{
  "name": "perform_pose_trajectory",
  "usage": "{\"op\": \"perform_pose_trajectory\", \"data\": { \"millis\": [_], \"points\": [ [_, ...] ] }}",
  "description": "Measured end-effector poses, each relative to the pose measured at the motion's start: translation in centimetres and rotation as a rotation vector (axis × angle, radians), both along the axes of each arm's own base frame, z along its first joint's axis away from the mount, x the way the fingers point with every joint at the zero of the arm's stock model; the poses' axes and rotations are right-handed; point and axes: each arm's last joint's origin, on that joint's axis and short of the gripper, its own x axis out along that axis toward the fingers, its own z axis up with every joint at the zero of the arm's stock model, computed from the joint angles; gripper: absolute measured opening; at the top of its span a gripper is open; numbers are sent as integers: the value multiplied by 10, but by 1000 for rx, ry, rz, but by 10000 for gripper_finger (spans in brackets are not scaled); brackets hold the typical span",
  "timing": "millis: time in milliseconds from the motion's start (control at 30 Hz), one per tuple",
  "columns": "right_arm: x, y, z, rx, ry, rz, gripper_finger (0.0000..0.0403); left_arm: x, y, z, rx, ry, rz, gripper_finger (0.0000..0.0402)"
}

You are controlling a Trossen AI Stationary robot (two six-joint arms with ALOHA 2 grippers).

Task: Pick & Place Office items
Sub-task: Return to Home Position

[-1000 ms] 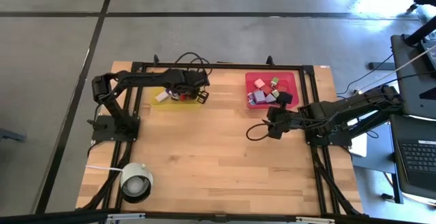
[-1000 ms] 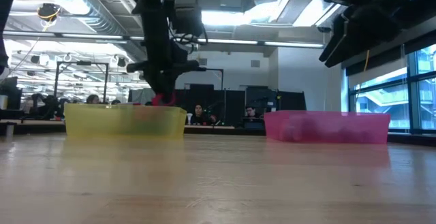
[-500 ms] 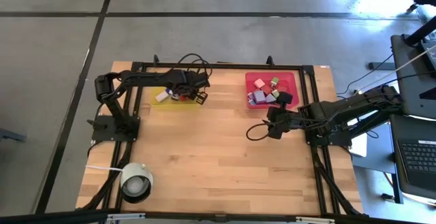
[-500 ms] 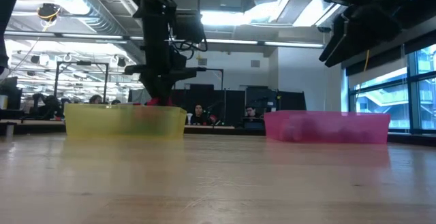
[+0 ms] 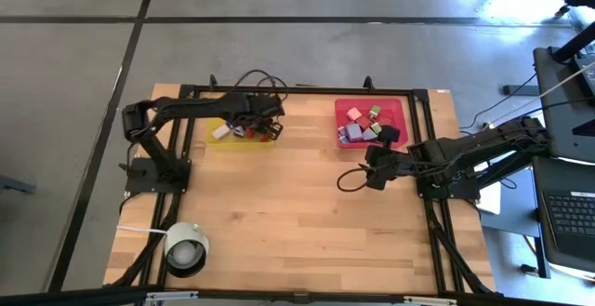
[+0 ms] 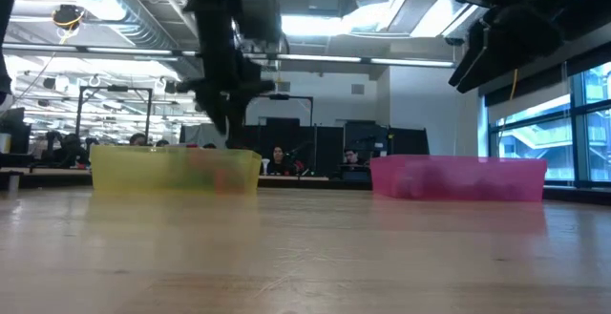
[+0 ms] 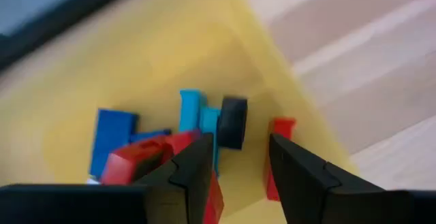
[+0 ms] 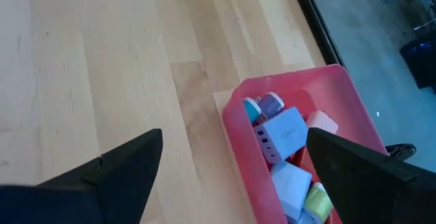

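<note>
Opening its fingers over the yellow tray (image 6: 143,173) is what my left gripper (image 5: 268,130) has done since a second ago: in the low view it was just over the rim, and it still hangs above the tray at the far left of the table (image 5: 297,222). Its fingers are spread with nothing between them. Below it in the tray lie a blue block (image 7: 112,132), a teal piece (image 7: 191,112), red blocks (image 7: 139,159) and a black piece (image 7: 233,122). My right gripper (image 5: 370,174) has not moved; it waits mid-right with its fingers wide apart and empty, just near of the red tray (image 5: 400,111), which holds white blocks (image 8: 281,132) and a lilac piece (image 8: 272,103). I see no office items loose on the wood, only the white cylinder (image 5: 186,247) at the near left. I judge the sorting finished, with just the left arm's retreat left.
</note>
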Motion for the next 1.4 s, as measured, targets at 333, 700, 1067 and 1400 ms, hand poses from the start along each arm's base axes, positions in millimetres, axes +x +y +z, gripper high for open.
{"op": "perform_pose_trajectory", "data": {
  "millis": [333,700,1067,1400],
  "points": [
    [-30,-9,19,23,-82,-59,366,-39,-46,92,317,-236,-21,141],
    [-62,-9,-6,104,-246,-38,366,-98,-114,133,457,-372,-46,141],
    [-62,-4,-35,177,-502,-10,366,-136,-139,129,454,-362,28,141],
    [-60,-1,-77,240,-615,41,366,-139,-146,129,454,-385,12,141]
  ]
}}
